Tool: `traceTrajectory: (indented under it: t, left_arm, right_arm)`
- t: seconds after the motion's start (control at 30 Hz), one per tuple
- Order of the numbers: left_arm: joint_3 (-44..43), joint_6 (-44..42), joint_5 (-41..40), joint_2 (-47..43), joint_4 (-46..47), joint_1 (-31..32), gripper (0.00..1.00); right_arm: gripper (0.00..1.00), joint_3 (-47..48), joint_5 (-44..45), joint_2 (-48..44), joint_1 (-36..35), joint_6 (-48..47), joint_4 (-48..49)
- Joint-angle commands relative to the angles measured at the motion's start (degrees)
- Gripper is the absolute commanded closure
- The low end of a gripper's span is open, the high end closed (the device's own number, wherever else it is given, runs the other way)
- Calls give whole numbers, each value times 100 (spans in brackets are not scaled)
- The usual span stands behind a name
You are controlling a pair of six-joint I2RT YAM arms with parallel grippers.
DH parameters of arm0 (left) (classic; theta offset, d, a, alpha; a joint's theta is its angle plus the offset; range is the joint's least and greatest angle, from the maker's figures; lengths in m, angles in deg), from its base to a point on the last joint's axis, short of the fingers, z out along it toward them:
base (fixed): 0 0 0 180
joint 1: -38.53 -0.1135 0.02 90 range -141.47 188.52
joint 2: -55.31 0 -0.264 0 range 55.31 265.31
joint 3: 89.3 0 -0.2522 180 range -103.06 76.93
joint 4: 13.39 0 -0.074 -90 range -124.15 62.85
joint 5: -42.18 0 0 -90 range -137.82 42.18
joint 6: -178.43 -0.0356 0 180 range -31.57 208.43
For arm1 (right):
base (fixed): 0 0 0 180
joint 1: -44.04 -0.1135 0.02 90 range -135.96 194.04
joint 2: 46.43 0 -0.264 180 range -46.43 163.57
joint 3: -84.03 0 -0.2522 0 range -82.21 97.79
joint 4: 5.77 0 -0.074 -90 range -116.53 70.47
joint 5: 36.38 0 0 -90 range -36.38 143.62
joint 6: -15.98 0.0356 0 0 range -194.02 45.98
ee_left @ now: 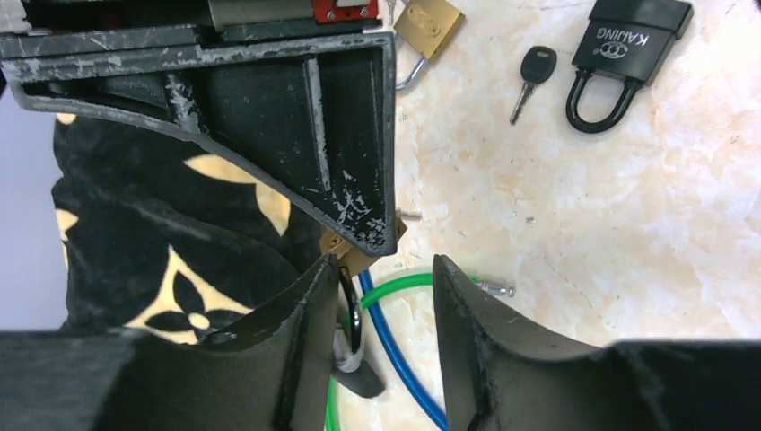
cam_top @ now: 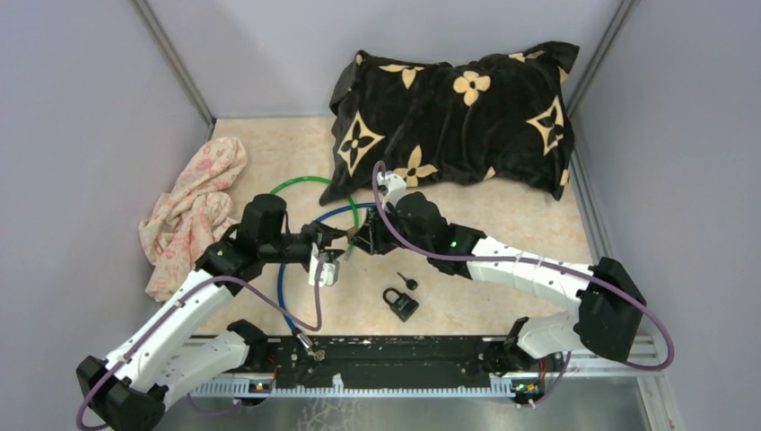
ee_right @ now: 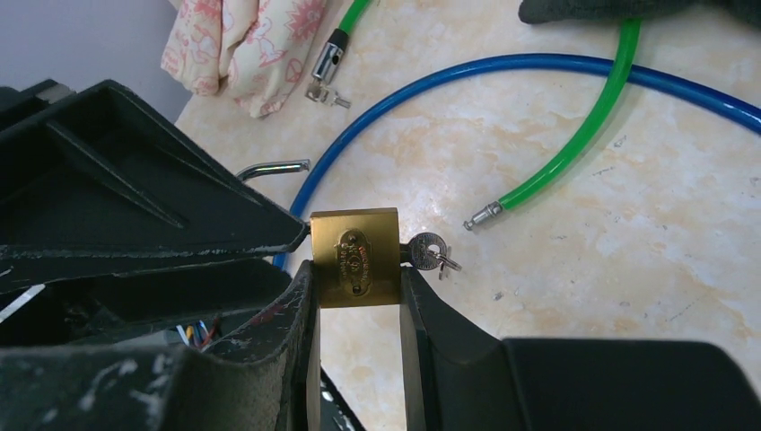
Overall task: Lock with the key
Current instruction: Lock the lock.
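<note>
**Top view.** The left gripper (cam_top: 334, 241) and right gripper (cam_top: 359, 239) meet tip to tip over the middle of the table (cam_top: 520, 215), above the blue cable (cam_top: 285, 301) and green cable (cam_top: 310, 182). A black padlock (cam_top: 400, 303) and a black key (cam_top: 408, 282) lie close together but not touching, on the near side of the right gripper. A pillow (cam_top: 458, 117) rests against the far wall. A pink cloth (cam_top: 193, 215) lies at the left.

**Left wrist view.** The left gripper's jaws stand apart, and bare table and both cables show through the gap. A dark loop lies against one finger (ee_left: 310, 341); what it is cannot be told. A second brass lock (ee_left: 431, 22) lies at the top edge.

**Right wrist view.** The right gripper is clamped on the brass padlock (ee_right: 356, 258), with its body pinched between both fingers above the table. The shackle (ee_right: 274, 168) points toward the left gripper, whose fingertip touches the padlock's corner. A small silver key (ee_right: 429, 251) sits against the opposite end of the body, its blade hidden.
</note>
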State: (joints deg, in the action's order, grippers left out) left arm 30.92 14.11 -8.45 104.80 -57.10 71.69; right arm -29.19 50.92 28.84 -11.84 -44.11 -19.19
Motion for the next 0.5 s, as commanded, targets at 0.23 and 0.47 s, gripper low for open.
traceTrajectory:
  t: [0.23,0.47]
  left_arm:
    - [-102,385,-906,128,443,193,70]
    - [-136,498,-1131,92,438,193,71]
  right_arm:
    - [100,316,42,-264,-37,-93,276]
    - [100,298,64,-311,-37,-110,248]
